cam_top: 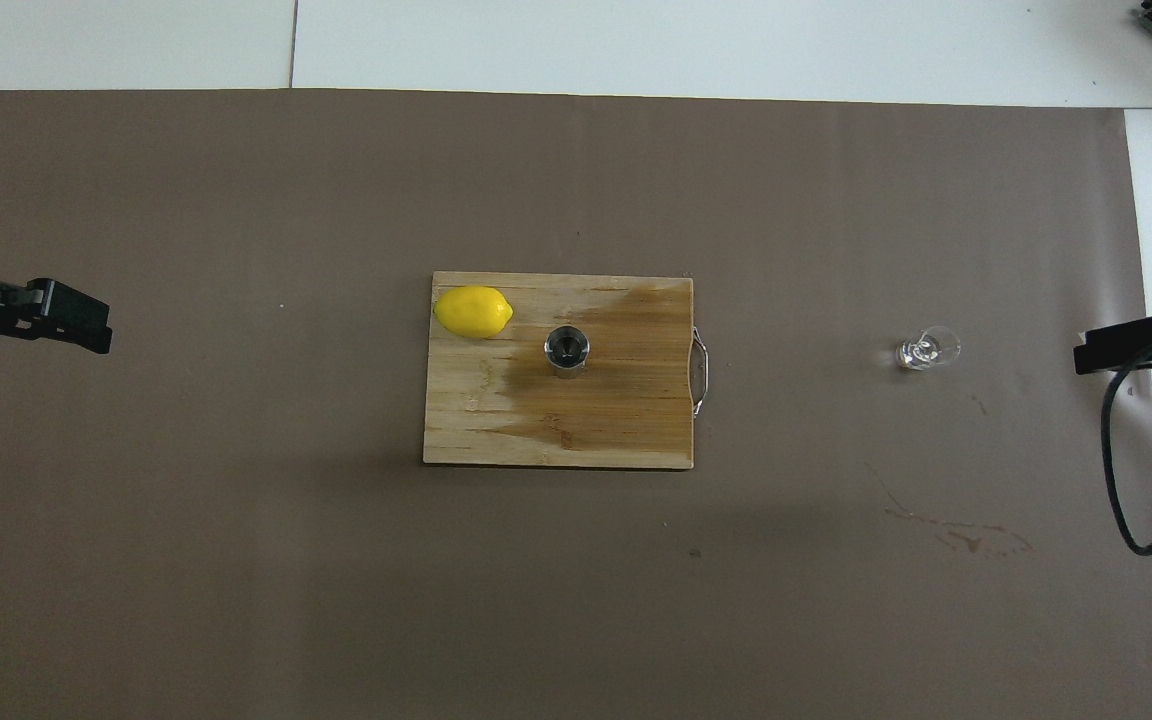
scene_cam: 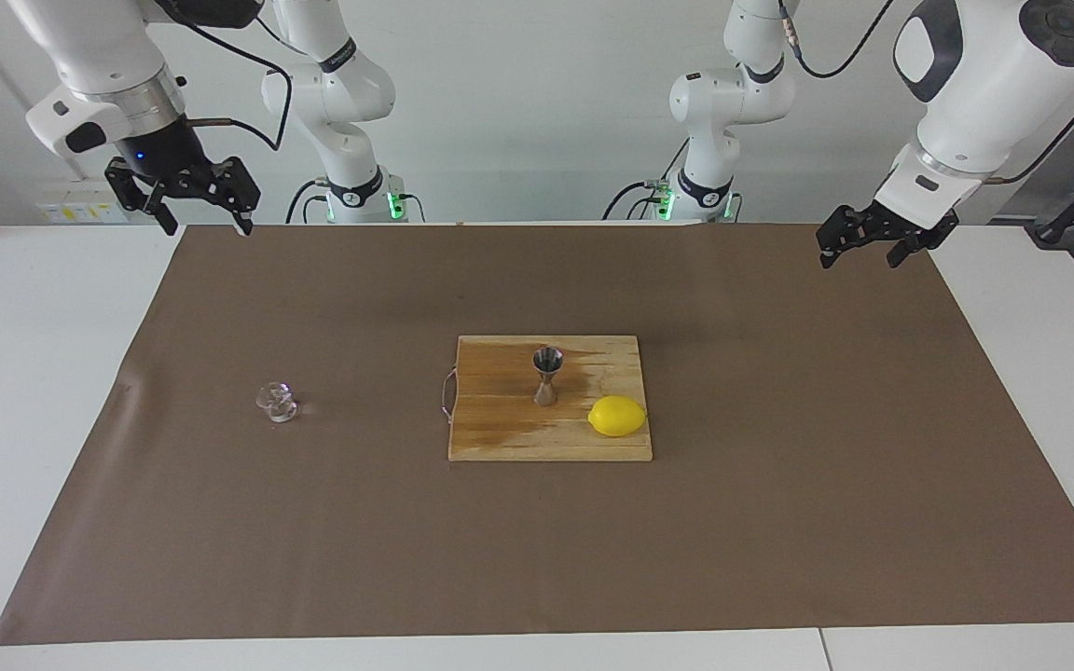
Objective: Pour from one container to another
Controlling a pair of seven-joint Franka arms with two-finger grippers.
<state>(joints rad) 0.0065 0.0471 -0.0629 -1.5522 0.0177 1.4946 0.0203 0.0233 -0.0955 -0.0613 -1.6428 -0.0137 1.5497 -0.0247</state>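
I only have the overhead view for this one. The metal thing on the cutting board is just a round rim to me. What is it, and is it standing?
Observer: It is a steel jigger, hourglass-shaped, standing upright on its lower cone on the cutting board.
Operator: Only black tips show at my edges. Is either arm touching anything?
Observer: No. The right gripper hangs in the air at its own end of the brown mat, fingers open, well apart from the glass cup.
Operator: And the other one?
Observer: The left gripper hangs raised over the mat at its own end, fingers open, holding nothing.
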